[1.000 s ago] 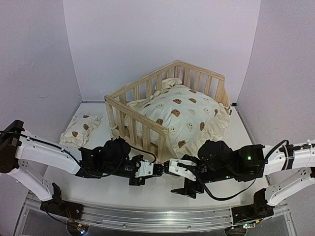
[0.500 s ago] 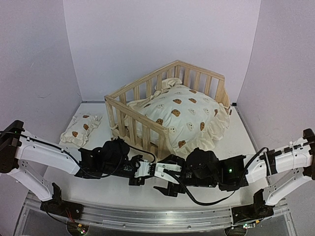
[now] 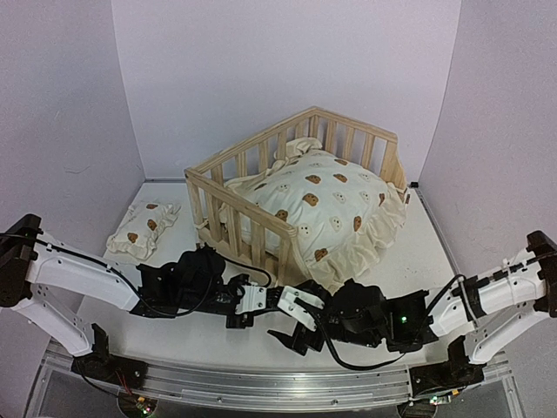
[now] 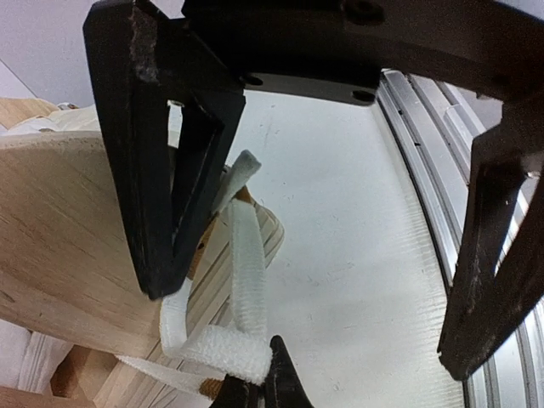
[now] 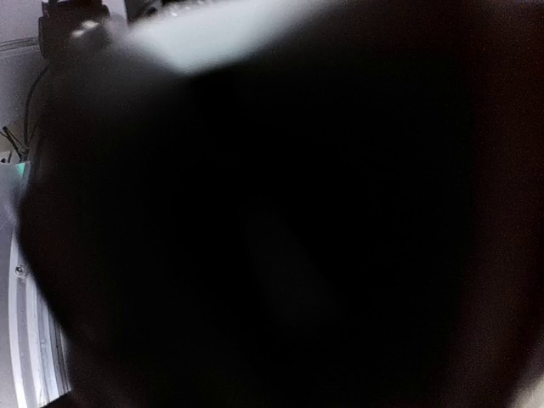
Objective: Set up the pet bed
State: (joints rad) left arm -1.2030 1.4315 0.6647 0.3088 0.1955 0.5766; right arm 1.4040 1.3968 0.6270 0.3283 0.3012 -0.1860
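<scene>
Between left jaws: cushion tie (image 4: pixel 242 255).

A dark, blurred mass (image 5: pixel 297 238) fills nearly the whole frame, close against the lens and hiding the right tool. Only the top-left corner and left edge are uncovered, showing a pale strip (image 5: pixel 229 25), black cables (image 5: pixel 25 119) and a grey metal rail (image 5: pixel 34 340).

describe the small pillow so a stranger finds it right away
Find the slatted pine frame in the middle. Left of it, on the white tabletop, lies the small pillow. Bear-printed like the big cushion, it alone sits outside the rails.
</scene>
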